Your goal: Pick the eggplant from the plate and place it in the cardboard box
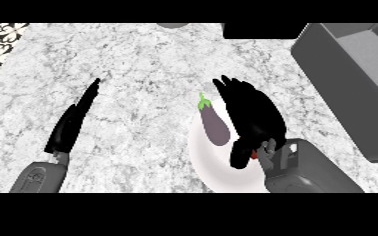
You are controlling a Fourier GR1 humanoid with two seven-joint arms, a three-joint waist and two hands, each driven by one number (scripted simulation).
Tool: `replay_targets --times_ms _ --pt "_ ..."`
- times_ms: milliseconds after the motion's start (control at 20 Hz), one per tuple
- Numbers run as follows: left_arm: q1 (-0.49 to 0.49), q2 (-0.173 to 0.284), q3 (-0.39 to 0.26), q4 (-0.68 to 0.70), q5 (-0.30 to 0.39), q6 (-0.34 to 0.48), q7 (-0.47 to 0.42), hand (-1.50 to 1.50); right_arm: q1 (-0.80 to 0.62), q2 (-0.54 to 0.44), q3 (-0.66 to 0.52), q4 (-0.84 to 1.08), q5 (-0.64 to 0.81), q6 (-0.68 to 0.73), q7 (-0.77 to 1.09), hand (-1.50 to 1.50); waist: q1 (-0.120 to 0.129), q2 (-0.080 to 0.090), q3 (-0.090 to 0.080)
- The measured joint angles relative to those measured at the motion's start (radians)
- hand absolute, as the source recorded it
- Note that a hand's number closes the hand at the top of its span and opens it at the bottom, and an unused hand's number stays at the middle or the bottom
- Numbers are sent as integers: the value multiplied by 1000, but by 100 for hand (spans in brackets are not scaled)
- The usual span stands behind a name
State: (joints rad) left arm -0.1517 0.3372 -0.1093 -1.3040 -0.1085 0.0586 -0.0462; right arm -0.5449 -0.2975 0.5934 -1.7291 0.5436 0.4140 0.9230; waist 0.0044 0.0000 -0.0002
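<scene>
Eggplant (214,124): small, glossy purple, green stem pointing up-view, lying lengthwise on white plate (221,172) on marbled tabletop (140,65). Right hand (251,115) just beside it on right, fingers extended, released, holding nothing. Left hand (72,122) resting at left, fingers straight. Cardboard box (332,70) grey, open, at upper right.

eggplant (213,124): purple, elongated, small green stem at its far end; lies flat on the plate, long axis running away from the robot, just left of the right hand (251,115), beside the fingers; contact cannot be told.
plate (203,160): white, round; sits on the counter under the right hand's palm and thumb, partly hidden by the hand; eggplant lies on its far left part.
cardboard box (328,75): grey, open-topped, walls upright; stands well right of and beyond the right hand, cut by the view's right edge.
</scene>
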Motion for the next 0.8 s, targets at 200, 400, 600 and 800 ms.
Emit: replay_targets --times_ms 200,400,600,800 --pt "12 -18 7 -4 -21 -2 -7 0 10 61 21 47 98 -8 -30 -150 0 0 0" --pt "-13 -34 25 19 -33 -15 -4 0 18 86 -14 84 127 37 -64 -150 -2 0 0" --pt "4 -38 40 5 -49 -27 -11 0 33 126 -32 137 172 55 -97 -150 -1 0 0" --pt "26 -55 41 -22 -70 -33 -8 0 46 160 -44 201 242 42 -143 -150 -1 0 0"
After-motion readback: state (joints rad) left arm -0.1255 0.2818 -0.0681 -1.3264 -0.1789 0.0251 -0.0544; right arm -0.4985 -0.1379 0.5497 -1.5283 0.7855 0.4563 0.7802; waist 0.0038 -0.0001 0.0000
